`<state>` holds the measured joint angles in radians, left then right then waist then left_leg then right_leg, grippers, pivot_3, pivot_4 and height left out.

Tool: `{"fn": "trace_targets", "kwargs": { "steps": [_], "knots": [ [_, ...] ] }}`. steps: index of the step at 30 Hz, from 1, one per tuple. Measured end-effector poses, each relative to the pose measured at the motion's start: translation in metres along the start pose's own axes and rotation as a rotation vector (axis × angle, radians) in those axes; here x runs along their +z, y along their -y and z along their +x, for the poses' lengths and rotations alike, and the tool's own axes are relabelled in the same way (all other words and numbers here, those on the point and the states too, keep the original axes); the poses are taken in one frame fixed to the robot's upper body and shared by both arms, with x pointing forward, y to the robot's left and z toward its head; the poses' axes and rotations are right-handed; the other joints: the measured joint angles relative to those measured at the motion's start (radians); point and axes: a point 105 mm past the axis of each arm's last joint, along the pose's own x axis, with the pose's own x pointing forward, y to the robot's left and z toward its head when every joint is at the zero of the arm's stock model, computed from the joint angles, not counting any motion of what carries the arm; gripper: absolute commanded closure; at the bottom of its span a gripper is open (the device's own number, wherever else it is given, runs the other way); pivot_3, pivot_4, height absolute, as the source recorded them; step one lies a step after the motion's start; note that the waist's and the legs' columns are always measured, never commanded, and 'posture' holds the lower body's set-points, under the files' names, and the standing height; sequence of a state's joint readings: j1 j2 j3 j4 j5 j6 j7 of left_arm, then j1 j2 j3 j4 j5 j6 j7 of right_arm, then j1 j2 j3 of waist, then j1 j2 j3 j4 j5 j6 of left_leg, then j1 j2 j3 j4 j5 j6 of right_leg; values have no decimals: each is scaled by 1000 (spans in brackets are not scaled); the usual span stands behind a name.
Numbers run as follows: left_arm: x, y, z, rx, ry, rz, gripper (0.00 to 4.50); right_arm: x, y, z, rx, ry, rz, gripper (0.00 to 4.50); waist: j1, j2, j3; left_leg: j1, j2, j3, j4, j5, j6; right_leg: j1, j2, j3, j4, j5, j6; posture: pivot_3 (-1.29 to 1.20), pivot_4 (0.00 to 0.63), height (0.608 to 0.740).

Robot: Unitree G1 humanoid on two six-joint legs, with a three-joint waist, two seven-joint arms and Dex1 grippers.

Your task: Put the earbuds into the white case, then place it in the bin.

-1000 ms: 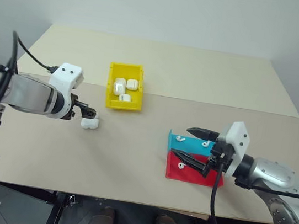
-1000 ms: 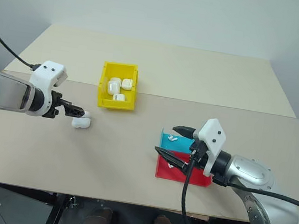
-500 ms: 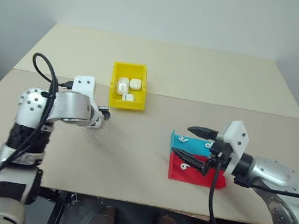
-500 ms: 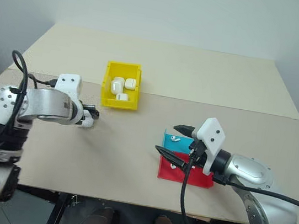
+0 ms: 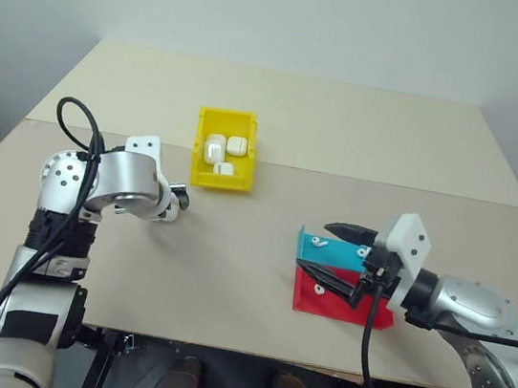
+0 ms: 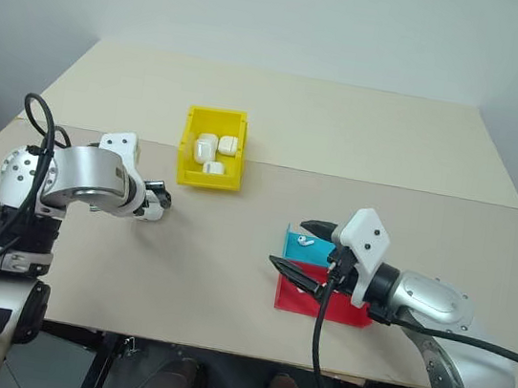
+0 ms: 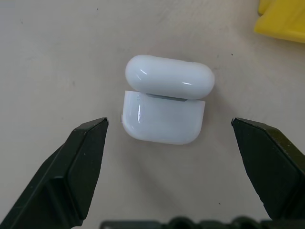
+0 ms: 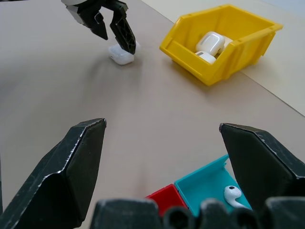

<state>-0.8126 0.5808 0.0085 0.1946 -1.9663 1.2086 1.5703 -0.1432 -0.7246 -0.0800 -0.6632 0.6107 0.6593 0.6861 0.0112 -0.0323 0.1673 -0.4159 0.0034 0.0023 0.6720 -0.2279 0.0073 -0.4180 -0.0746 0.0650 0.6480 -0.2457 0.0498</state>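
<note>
Progress looks early for this piece, as I judge it: the white case (image 7: 165,106) lies on the worktop (image 5: 229,267) with its lid open, at about eight o'clock from the bin (image 5: 224,150) and just short of it. My left hand (image 7: 169,131) points down over it with fingers spread wide, one on each side of the case and not touching it — nothing is pinched yet.

Earbuds (image 8: 233,192) are not in that case as far as I can see; two lie in the blue tray (image 5: 321,248) and another in the red tray (image 5: 322,295), at about four o'clock from the case and well apart from it. My right hand (image 5: 332,256) hovers over those two trays, fingers spread and empty.

Three other white cases (image 5: 222,150) already sit inside the bin, so what is left here is, I think, loading the earbuds, shutting the lid and dropping this case in beside them.

Nothing stands between the case and the bin's low front lip — the worktop there is bare. The filled cases leave the bin less room.
</note>
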Motion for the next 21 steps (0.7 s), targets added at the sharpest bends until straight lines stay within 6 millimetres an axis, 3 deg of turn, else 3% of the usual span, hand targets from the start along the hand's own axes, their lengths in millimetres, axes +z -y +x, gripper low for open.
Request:
{"fn": "trace_targets", "kwargs": {
  "steps": [21],
  "knots": [
    [-2,1,16,23,-147,10,0,2,-4,-3,-7,-4,-20,64,0,0,0,0,-1,0,0,0,0,0,0,0,0,0,0,0,150,740]
  ]
}}
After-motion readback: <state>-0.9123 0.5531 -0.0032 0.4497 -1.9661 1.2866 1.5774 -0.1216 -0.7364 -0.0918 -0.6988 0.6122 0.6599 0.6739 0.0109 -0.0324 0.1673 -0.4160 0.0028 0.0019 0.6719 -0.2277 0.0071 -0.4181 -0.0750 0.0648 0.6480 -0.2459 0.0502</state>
